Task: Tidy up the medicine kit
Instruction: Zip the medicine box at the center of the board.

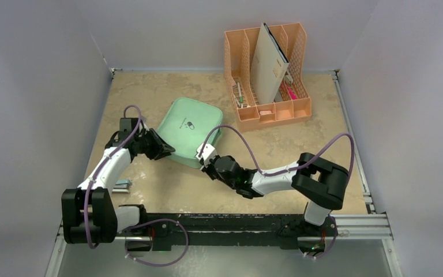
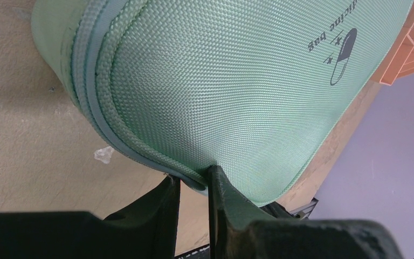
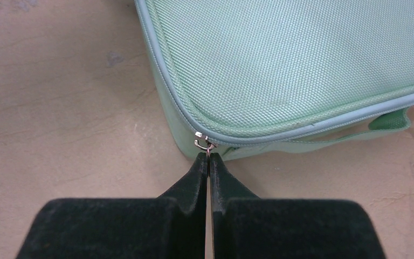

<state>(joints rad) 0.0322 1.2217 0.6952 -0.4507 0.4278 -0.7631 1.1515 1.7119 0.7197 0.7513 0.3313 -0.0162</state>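
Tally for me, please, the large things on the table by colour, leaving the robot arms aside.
Mint-green: 1, the woven-fabric zipped medicine kit.
Peach-orange: 1, the slotted plastic file organizer.
Beige: 1, the flat folder standing in that organizer.
Total: 3.

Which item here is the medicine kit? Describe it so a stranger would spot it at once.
On the tan table, look left of and nearer than the peach file organizer at the far edge. The medicine kit lies there, near the table's middle: the only mint-green, rounded fabric case, with a dark pill logo on top.
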